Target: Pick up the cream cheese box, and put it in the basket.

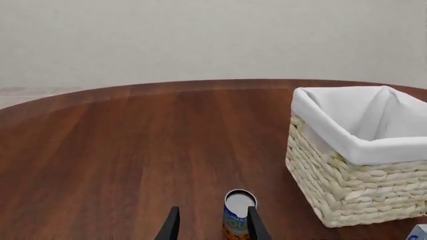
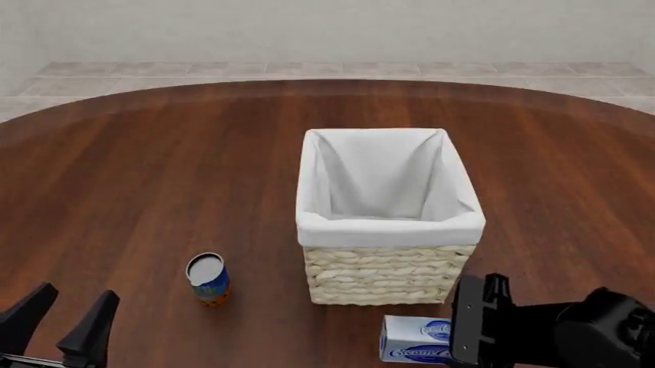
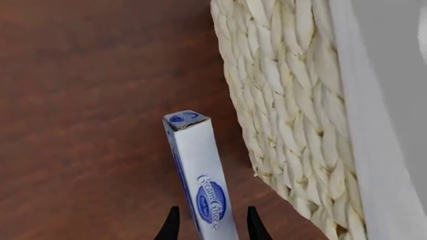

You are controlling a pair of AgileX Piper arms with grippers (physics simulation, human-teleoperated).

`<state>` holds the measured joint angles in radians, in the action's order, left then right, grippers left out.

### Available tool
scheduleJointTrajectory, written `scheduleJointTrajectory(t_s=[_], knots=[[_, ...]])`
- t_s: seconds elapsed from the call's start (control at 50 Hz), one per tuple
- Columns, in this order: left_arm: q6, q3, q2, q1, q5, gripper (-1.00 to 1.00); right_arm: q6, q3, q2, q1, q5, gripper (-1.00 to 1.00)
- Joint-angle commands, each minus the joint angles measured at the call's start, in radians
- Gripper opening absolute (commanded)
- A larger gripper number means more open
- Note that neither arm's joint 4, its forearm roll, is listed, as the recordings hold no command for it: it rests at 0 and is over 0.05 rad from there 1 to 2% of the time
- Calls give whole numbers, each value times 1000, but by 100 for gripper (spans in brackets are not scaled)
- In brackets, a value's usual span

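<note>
The right gripper (image 3: 211,222) has its 2 fingers around the cream cheese box (image 3: 197,175), which lies just beside the basket (image 2: 381,276); whether they already clamp it, I cannot tell. This looks like the grasping step. Next: squeeze, lift above the rim.

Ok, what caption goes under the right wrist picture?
Gripper straddling the cream cheese box beside the basket.

baskets: 1, the basket (image 2: 389,230) | cartons: 1, the cream cheese box (image 2: 415,339) | cans: 1, a blue-orange can (image 2: 208,279) | grippers: 2, left gripper (image 2: 60,316), right gripper (image 2: 473,320)
</note>
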<state>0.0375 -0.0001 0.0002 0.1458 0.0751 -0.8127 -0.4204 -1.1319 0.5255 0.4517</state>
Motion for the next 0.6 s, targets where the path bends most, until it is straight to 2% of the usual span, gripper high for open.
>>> scheduleJointTrajectory(t_s=[0.02,0.08,0.12,0.3,0.34,0.36,0.46,0.6], knots=[[0,0,0,1,4,100,-17,8,-25,-14,-28,100],[-1,0,0,2,3,100,-6,12,-34,-5,-34,100],[-1,0,0,3,3,100,36,-1,-36,29,-28,100],[-1,0,0,4,2,100,14,12,-31,19,-32,100],[-1,0,0,4,1,100,-7,10,-17,0,-31,100],[-1,0,0,4,2,100,-9,6,-12,-3,-27,-100],[-2,0,0,5,2,100,-33,6,12,-21,-19,-100],[-3,0,0,6,0,100,-20,-11,52,-6,10,-100]])
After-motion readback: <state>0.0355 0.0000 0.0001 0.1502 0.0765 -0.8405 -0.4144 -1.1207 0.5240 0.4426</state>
